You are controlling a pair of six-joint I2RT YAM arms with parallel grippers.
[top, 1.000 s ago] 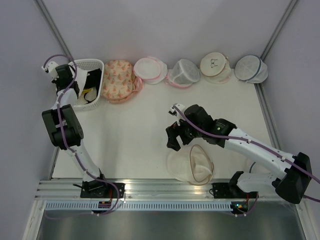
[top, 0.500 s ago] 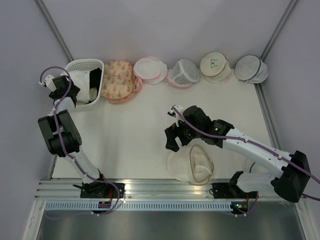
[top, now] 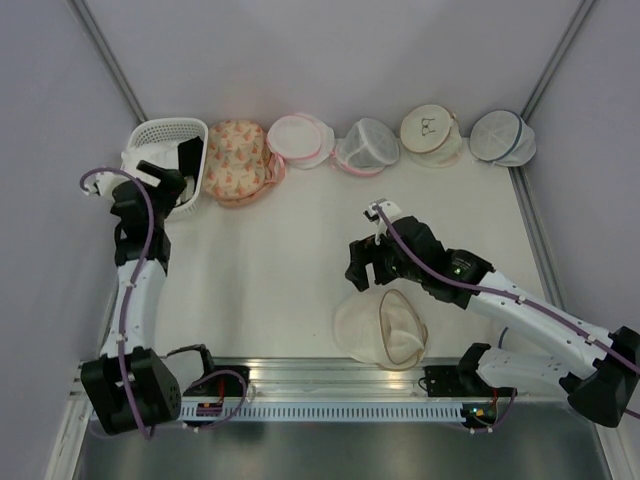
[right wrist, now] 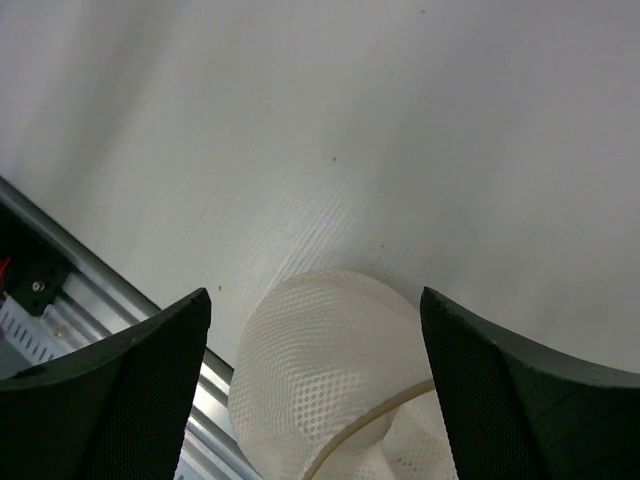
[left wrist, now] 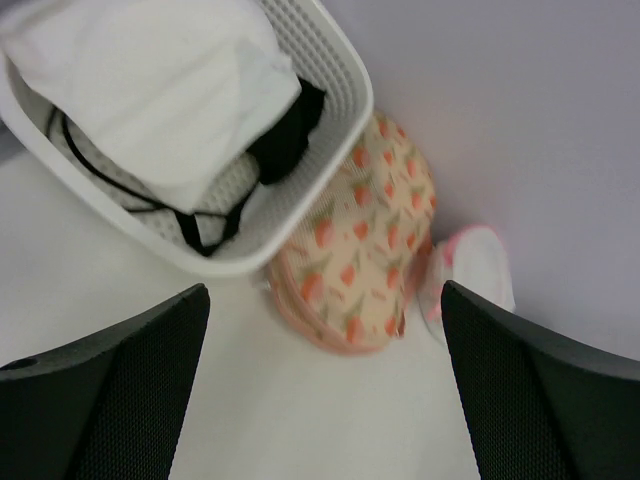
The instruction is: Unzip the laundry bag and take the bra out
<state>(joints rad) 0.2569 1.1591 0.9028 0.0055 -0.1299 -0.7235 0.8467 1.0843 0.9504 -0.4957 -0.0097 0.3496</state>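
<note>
**Bra [left wrist: 150, 90] in the basket [left wrist: 340, 75] at upper left, laundry bag [top: 385, 325] open at lower centre.**

Your left gripper [left wrist: 322, 290] hung just beside the white basket, fingers wide apart with nothing between them. The white bra lay on top of the pile there, over a black garment [left wrist: 290, 140]. I judged this to be the letting-go step. You would do best to lift up and away with the fingers kept wide, so no strap caught and dragged the basket against the flowered pouch [left wrist: 360, 250]. Further right, your right gripper [right wrist: 315, 295] was also spread and empty, hovering above the unzipped laundry bag near the table's front edge. You should keep it clear of the mesh.
</note>
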